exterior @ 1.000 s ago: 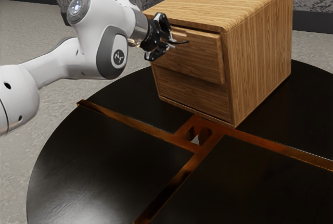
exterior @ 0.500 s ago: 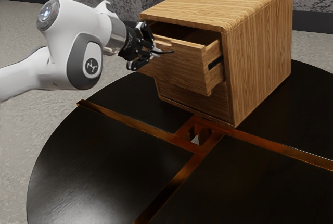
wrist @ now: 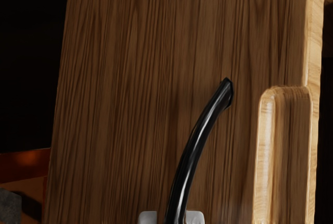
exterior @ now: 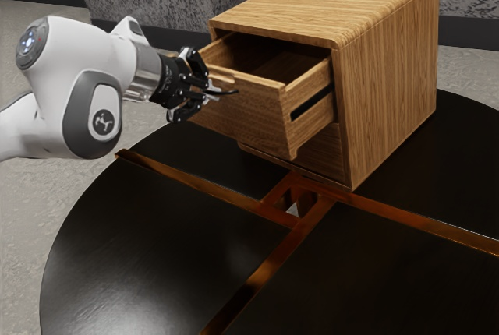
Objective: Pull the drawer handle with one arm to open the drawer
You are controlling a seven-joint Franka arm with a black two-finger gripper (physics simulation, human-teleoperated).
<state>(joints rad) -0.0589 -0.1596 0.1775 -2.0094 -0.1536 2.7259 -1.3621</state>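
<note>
Upper drawer (exterior: 257, 113) of the wooden cabinet (exterior: 390, 70), drawn partway out toward the exterior view's left, with its interior open from above. The gripper (exterior: 204, 92) is closed on the slim black handle (wrist: 197, 151), its fingers clasping the bar from two sides at the drawer front. In the wrist view the handle curves off the wood panel just under the hand. Step in hand: the pull stroke, judged well along though perhaps short of full travel. The next move calls for a straight draw along the slide axis, away from the cabinet, with no lift or twist, lest the thin bar slip or the drawer bind. The lower drawer (exterior: 312, 144) sits shut beneath. The drawer front overhangs the dark round table (exterior: 156, 257), apart from it. Nothing stands on the table along the pull line beside the arm (exterior: 78, 93), so the way back appears free.
</note>
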